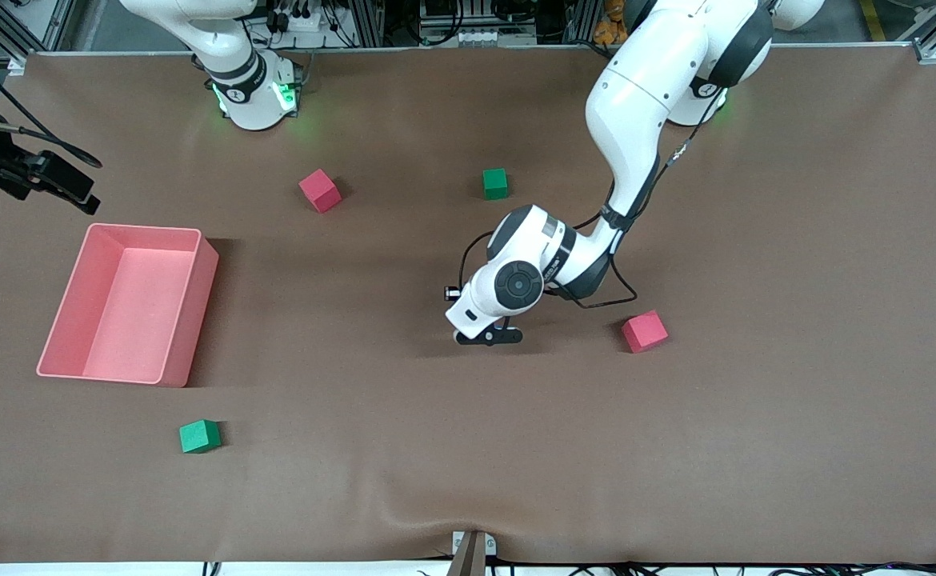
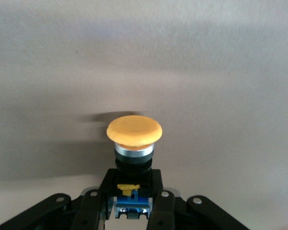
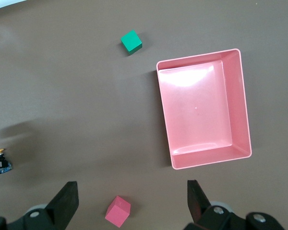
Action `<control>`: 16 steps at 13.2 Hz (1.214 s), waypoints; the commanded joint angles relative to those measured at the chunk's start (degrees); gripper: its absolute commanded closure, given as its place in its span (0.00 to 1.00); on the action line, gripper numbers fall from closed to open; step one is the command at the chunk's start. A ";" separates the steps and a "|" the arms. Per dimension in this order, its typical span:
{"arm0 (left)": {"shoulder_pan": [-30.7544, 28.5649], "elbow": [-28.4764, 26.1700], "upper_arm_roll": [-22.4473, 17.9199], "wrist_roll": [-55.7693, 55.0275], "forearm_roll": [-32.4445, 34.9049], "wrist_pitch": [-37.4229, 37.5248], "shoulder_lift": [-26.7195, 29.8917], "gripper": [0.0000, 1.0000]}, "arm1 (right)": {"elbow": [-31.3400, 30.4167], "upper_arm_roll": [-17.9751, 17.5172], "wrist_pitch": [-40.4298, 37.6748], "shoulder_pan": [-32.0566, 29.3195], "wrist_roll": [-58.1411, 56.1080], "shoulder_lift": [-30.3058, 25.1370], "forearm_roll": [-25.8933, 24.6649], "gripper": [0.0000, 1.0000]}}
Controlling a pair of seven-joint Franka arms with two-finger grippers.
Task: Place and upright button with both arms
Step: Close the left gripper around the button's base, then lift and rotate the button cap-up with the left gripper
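Note:
The button (image 2: 134, 130) has a round orange cap, a silver ring and a black-and-blue body. My left gripper (image 2: 132, 192) is shut on that body, with the cap pointing away from the palm and its shadow on the mat close by. In the front view the left gripper (image 1: 490, 336) is low over the middle of the table, and the hand hides the button. The button also shows at the edge of the right wrist view (image 3: 0, 162). My right gripper (image 3: 130, 188) is open and empty, high over the table beside the pink bin (image 3: 211, 158).
The pink bin (image 1: 144, 230) stands toward the right arm's end. A red cube (image 1: 645, 331) lies beside the left gripper, toward the left arm's end. Another red cube (image 1: 320, 190) and a green cube (image 1: 495, 183) lie near the bases. A second green cube (image 1: 200, 436) lies nearer the camera than the bin.

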State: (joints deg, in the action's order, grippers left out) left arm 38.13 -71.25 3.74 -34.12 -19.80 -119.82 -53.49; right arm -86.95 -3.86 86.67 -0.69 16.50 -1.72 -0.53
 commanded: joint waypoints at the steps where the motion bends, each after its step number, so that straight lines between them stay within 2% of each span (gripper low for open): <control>1: 3.51 0.06 -2.76 -7.07 2.81 -1.90 2.76 1.00 | -0.85 -0.89 0.78 -1.42 -0.59 -1.01 -0.61 0.00; 4: 11.15 0.06 -8.99 -19.19 7.57 -8.30 3.30 1.00 | -0.94 -0.89 1.05 -1.33 -0.59 -0.92 -0.53 0.00; 5: 14.57 0.06 -12.32 -23.23 9.06 -10.50 3.30 1.00 | -0.85 -0.89 1.05 -1.33 -0.59 -0.92 -0.53 0.00; 7: 21.77 -0.12 -19.17 -31.58 15.63 -11.32 2.95 1.00 | -0.85 -0.89 1.14 -1.15 -0.50 -0.92 -0.53 0.00; 8: 23.98 -0.47 -20.86 -36.32 19.84 -11.40 2.51 1.00 | -0.85 -0.89 1.22 -1.07 -0.50 -0.83 -0.35 0.00; 11: 25.49 -0.91 -20.79 -48.02 36.00 -11.49 1.64 1.00 | -0.85 -0.89 1.14 -1.33 -0.50 -0.83 -0.35 0.00; 13: 26.03 -0.82 -20.79 -50.34 46.99 -12.45 -0.12 1.00 | -0.85 -0.89 1.14 -1.24 -0.50 -0.83 -0.35 0.00; 16: 26.03 -0.82 -20.97 -58.75 58.69 -21.40 -2.41 1.00 | -0.85 -0.80 0.61 -1.41 -0.59 -0.83 -0.44 0.00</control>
State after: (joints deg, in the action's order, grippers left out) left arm 63.52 -72.38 -16.02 -88.04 32.98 -137.30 -54.73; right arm -86.96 -3.88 87.26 -0.80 16.50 -1.71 -0.53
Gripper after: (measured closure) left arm 0.670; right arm 0.000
